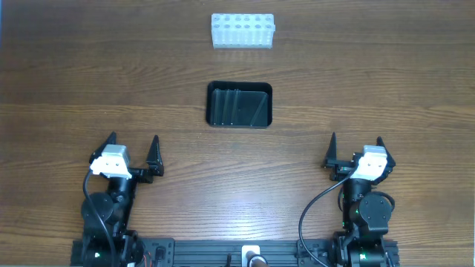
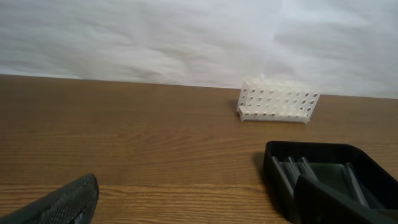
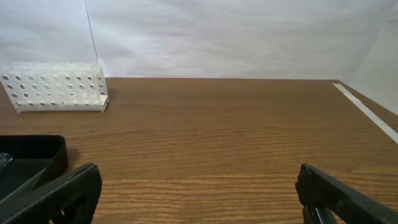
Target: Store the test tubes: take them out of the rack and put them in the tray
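The white plastic test tube rack [image 1: 243, 31] is a low oblong block. Its top carries two rows of round wells and its long side is dotted with small holes, as the left wrist view [image 2: 277, 101] and the right wrist view [image 3: 56, 87] both show. It stands upright at the far middle of the table, well apart from both arms.

Nearer the arms, about midway across, sits the black rectangular plastic tray [image 1: 239, 85] with rounded corners and a raised wall [image 2: 273, 171]. One corner of it shows in the right wrist view [image 3: 37, 152]. Clear test tubes [image 1: 231, 107] lie flat inside it, side by side, lengthwise toward the rack (their number cannot be told) [image 2: 292, 167].

The left gripper [image 1: 134, 138] hangs over bare table on the near left, its black jaws spread wide and holding nothing [image 2: 199, 208]. The right gripper [image 1: 356, 139] sits likewise on the near right, jaws wide apart and holding nothing [image 3: 202, 199].

The brown wood-grain table [image 1: 74, 89] runs back to a white backdrop [image 2: 124, 37] with faint creases. A pale strip of tape [image 3: 367, 112] lies along the table near its right edge.
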